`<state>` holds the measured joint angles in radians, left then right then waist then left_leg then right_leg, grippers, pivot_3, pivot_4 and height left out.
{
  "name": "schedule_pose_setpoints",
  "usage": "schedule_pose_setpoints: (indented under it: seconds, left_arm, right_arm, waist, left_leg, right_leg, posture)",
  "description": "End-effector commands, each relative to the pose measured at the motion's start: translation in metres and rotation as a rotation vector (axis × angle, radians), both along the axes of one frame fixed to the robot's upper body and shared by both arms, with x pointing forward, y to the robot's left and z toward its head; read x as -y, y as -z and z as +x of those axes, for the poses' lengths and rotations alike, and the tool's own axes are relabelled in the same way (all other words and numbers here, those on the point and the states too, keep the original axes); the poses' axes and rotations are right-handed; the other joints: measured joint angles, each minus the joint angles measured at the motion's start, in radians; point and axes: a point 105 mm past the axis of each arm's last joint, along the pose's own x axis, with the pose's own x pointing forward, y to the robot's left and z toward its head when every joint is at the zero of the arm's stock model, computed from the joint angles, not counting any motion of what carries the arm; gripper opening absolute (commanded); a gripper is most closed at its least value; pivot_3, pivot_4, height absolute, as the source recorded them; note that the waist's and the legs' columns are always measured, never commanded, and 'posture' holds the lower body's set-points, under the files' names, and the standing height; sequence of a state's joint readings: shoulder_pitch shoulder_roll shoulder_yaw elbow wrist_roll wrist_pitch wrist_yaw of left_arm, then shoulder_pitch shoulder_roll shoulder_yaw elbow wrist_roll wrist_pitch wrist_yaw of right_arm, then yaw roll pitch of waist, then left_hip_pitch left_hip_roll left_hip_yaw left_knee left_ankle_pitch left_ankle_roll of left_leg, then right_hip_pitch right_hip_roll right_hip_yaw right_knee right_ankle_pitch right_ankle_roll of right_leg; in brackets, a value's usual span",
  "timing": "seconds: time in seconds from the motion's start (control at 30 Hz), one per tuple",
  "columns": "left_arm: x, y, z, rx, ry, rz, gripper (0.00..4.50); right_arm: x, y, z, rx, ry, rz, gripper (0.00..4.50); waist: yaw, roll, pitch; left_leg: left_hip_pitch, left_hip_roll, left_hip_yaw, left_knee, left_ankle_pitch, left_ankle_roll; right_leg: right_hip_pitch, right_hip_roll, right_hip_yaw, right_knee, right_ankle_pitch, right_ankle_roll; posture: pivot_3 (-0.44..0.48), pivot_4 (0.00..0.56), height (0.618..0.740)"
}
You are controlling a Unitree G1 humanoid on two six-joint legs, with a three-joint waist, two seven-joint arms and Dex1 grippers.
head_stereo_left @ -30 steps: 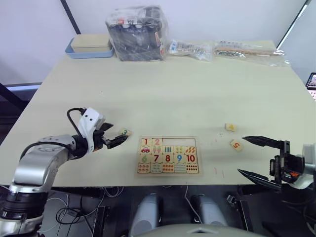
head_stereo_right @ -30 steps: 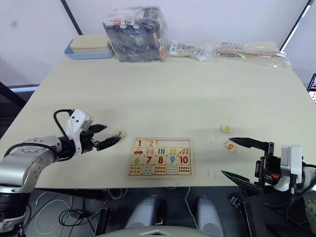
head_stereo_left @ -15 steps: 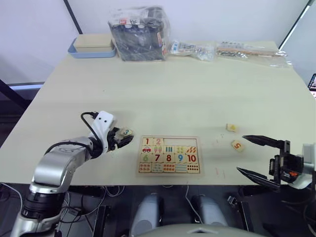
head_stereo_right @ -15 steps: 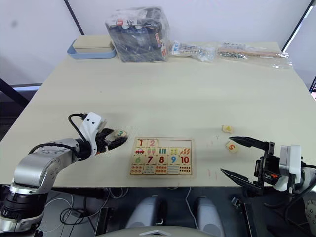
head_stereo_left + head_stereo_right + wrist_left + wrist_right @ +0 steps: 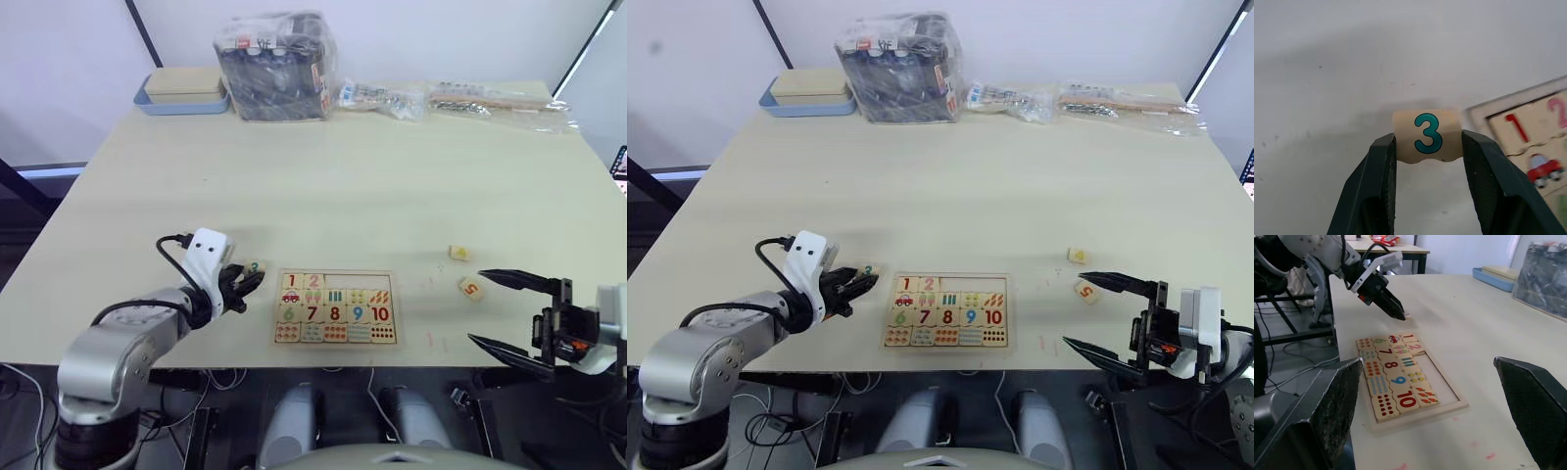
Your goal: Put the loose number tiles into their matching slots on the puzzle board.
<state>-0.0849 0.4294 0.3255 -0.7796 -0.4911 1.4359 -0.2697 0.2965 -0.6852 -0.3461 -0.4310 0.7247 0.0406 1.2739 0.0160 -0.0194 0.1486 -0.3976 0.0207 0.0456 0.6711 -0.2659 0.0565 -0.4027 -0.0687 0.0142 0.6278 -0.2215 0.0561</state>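
The puzzle board [image 5: 358, 281] lies near the table's front edge, with tiles 1 and 2 seated in its top row and bare slots to their right. Just left of the board, the number 3 tile [image 5: 1427, 134] is held just above the table with my left gripper [image 5: 1428, 139] shut on it, one finger against each side. The tile marked 4 [image 5: 458, 253] and the tile marked 5 [image 5: 470, 288] lie loose to the right of the board. My right gripper [image 5: 478, 306] stands open at the front right, close to tile 5, with nothing between its fingers.
Along the far edge of the table are a blue tray [image 5: 157, 98] holding a beige box, a plastic-wrapped pack [image 5: 274, 64] and some clear plastic bags [image 5: 392, 98]. The front table edge runs just below the board.
My left gripper has moved right to the 3 tile and closed its fingers onto it. The right arm has stayed put.
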Motion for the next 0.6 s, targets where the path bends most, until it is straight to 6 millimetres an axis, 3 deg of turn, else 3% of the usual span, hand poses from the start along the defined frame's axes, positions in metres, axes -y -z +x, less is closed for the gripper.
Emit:
schedule_pose_setpoints:
  seconds: [0.03, 0.33, 0.6]
  left_arm:
    - [0.001, -0.012, -0.008, 0.034, -0.107, 0.002, 1.45]
    - [0.008, 0.006, -0.031, 0.001, -0.295, -0.072, 1.45]
    - [0.013, 0.016, -0.034, -0.034, -0.36, -0.085, 1.45]
  right_arm:
    - [-0.001, -0.006, -0.004, 0.004, -0.051, -0.004, 4.5]
    - [0.005, -0.015, -0.011, 0.001, -0.111, -0.028, 4.5]
    - [0.006, -0.018, -0.01, -0.023, -0.127, -0.04, 4.5]
  waist:
    - [0.0, 0.0, 0.0]
    - [-0.001, -0.001, 0.0]
    - [0.001, -0.001, -0.001]
  left_leg:
    - [0.0, 0.0, 0.0, 0.0, 0.0, 0.0]
    - [0.001, 0.0, 0.0, 0.0, 0.0, 0.0]
    - [0.001, -0.001, 0.0, 0.001, 0.0, 0.0]
  right_leg:
    - [0.0, 0.003, 0.0, 0.0, 0.0, 0.0]
    - [0.001, 0.006, 0.001, 0.0, 0.0, 0.0]
    - [0.001, 0.006, 0.001, 0.0, 0.0, 0.0]
  posture:
    - [0.0, 0.15, 0.74]
    - [0.0, 0.15, 0.74]
    - [0.0, 0.15, 0.74]
